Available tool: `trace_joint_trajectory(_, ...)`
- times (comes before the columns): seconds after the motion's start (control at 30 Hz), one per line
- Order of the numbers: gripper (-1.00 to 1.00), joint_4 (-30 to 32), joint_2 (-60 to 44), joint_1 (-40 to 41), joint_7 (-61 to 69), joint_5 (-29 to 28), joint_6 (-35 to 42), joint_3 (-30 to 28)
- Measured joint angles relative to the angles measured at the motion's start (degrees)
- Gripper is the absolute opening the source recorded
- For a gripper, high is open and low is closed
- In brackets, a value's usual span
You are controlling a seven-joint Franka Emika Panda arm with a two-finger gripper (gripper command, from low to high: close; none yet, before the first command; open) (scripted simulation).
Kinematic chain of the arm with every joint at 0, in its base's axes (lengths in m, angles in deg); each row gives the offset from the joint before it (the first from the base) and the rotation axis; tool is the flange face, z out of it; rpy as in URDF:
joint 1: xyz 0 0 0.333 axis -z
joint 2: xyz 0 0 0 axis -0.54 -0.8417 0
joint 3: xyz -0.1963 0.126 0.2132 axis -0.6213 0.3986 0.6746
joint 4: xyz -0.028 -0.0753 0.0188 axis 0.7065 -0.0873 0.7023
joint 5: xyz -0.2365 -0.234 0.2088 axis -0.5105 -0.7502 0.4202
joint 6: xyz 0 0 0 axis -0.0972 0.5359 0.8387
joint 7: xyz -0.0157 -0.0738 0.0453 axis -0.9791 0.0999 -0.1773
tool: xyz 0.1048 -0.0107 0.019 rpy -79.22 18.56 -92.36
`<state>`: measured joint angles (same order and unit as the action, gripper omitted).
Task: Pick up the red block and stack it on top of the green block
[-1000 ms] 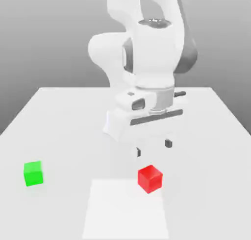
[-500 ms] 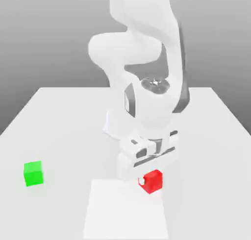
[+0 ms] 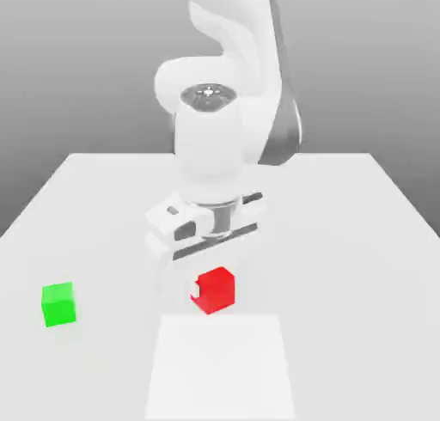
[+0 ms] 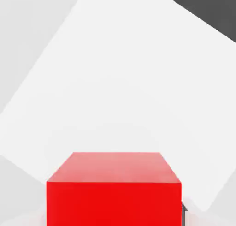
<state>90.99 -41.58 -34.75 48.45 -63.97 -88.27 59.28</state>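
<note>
The red block (image 3: 216,289) hangs a little above the white table (image 3: 344,239), under my hand, near the middle front in the exterior view. My gripper (image 3: 211,283) is shut on it. In the hand view the red block (image 4: 114,188) sits close to the camera, with the table well below it. The green block (image 3: 58,304) rests on the table at the exterior view's left, well apart from the red one and slightly lower in the picture.
A paler rectangular patch (image 3: 219,368) marks the table's front middle and shows again in the hand view as a patch (image 4: 124,82). The arm's base (image 3: 185,93) rises behind the hand. The table's edges run at both sides and the back.
The hand came down over the red block, shut on it, then lifted it and carried it toward the exterior view's left. The green block has not moved.
</note>
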Motion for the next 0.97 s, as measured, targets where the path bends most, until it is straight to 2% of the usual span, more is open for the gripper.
trace_joint_trajectory(0.4,-1.00,-6.52,-0.88,14.33,30.47,-3.22,5.41,-18.20)
trace_joint_trajectory(0.53,-1.00,-7.30,-5.60,14.40,36.79,2.42,1.90,-18.95)
trace_joint_trajectory(0.7,-1.00,-7.76,-13.56,16.31,45.40,14.22,-4.27,-14.68)
trace_joint_trajectory(0.73,1.00,-7.82,-14.76,17.01,46.71,16.03,-5.21,-13.62)
trace_joint_trajectory(0.97,1.00,-7.83,-14.85,17.14,46.77,16.11,-5.37,-13.49)
